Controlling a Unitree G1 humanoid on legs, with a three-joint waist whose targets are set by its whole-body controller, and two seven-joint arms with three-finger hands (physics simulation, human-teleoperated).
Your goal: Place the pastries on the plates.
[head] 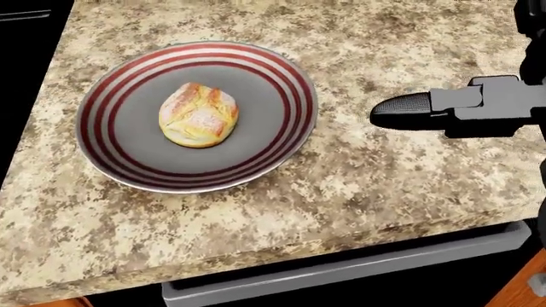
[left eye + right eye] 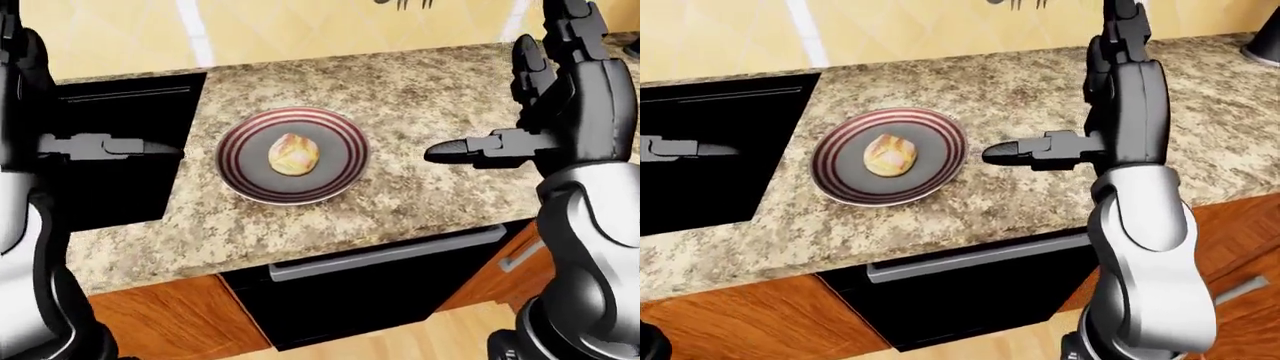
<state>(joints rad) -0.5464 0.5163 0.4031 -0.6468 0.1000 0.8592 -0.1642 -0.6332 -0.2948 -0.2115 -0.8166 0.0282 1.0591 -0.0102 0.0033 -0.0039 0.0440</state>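
My right hand and left hand hover empty with fingers apart on either side of the red-striped plate, where the pastry sits at centre on a speckled granite counter, black cooktop at left, yellow wall beyond.

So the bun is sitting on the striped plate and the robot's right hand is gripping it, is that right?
Not quite. The bun does sit on the striped plate, but the right hand is not gripping it. The head view shows that hand out over the counter to the right of the plate, clear of the bun and holding nothing.
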